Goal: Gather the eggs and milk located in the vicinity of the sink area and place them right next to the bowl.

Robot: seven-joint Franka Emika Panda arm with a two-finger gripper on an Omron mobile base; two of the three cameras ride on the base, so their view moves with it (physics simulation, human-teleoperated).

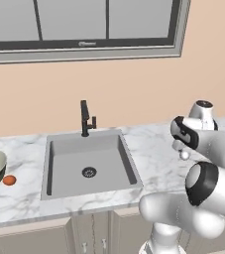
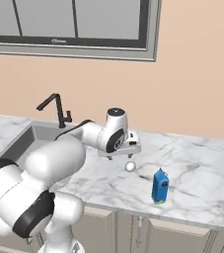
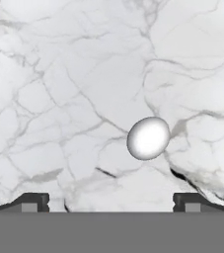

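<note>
White egg (image 3: pixel 148 138) below pincer (image 3: pixel 111 201) (open)

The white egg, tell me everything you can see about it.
The white egg is small, oval and smooth, plain white with soft grey shading. It lies on the marble counter, right of the sink and left of the blue milk carton, apart from both. The open gripper hovers just above it, fingers spread wide, not touching it. Nothing but the counter touches the egg.
</note>
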